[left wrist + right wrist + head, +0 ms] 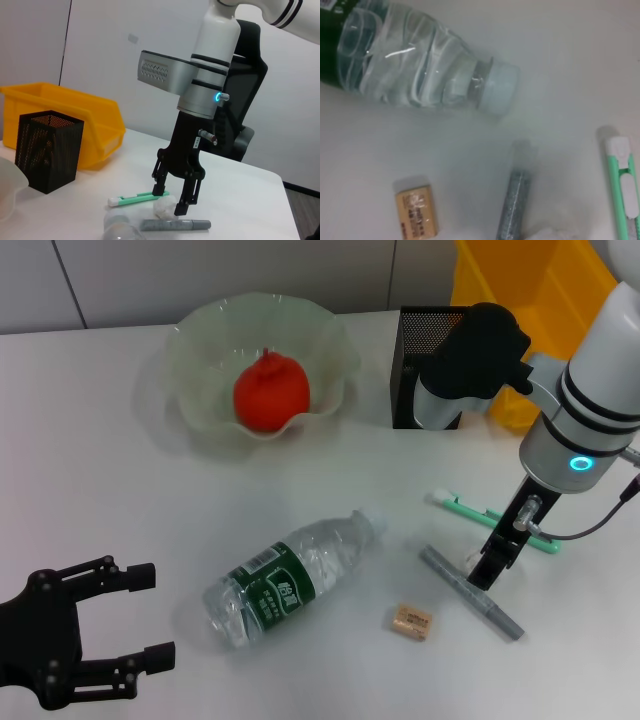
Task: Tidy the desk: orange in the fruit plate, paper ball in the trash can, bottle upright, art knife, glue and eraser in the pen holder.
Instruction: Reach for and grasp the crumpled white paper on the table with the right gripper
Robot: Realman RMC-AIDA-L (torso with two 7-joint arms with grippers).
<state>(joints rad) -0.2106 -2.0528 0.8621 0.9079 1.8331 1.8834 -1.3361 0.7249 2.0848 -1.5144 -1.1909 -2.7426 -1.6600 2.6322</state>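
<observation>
Our right tool (487,570) hangs low over the worktop (120,460) with its fingers spread, above the paper ball (165,206), between the glue (470,592) and the art knife (492,516). The eraser (412,621) lies near the glue, and the bottle (290,578) rests on its side beyond it. The orange (270,392) sits in the fruit plate (205,340); the pen holder (412,350) stands before the trash can (520,290). Our left tool (135,620) waits open at the near edge.
</observation>
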